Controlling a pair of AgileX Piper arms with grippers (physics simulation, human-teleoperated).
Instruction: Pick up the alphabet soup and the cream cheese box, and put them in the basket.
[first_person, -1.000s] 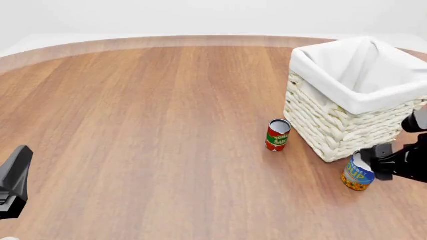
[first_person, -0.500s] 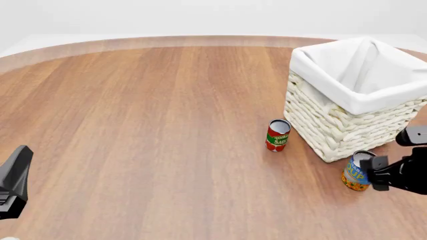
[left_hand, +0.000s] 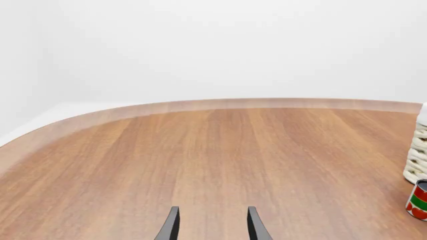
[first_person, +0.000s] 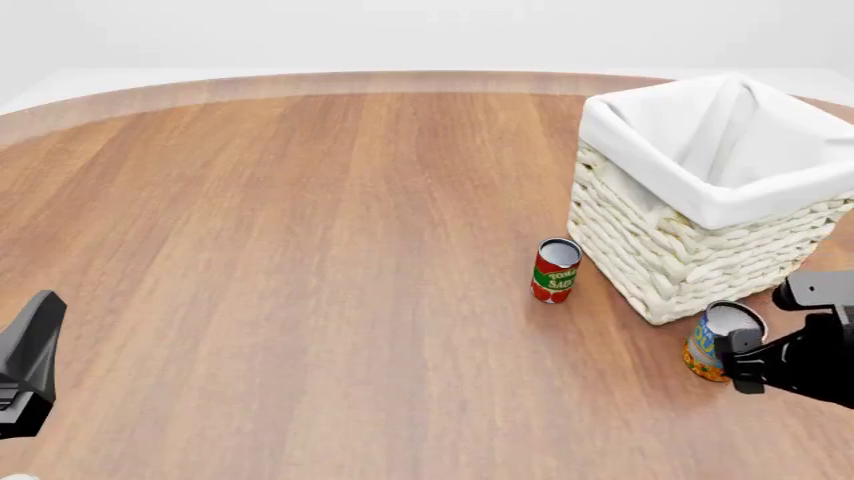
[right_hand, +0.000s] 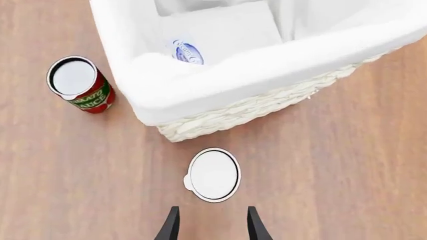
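The alphabet soup can (first_person: 714, 342) stands upright on the table just in front of the basket (first_person: 667, 250). In the right wrist view its silver-white top (right_hand: 213, 174) lies just ahead of my open fingertips. My right gripper (first_person: 743, 368) (right_hand: 210, 229) hovers above the can's near side, open and empty. The cream cheese box (right_hand: 200, 45), white with a blue oval logo, lies inside the basket (right_hand: 200, 80) on the liner. My left gripper (first_person: 32, 352) (left_hand: 210, 229) is open and empty at the table's near left, far from these things.
A red and green tomato sauce can (first_person: 555, 270) stands upright left of the basket; it also shows in the right wrist view (right_hand: 79, 82) and the left wrist view (left_hand: 419, 200). Bare wooden table stretches across the left and middle.
My right gripper has moved down and toward the table's near edge, off the soup can's top. The can, basket and left arm have not moved.
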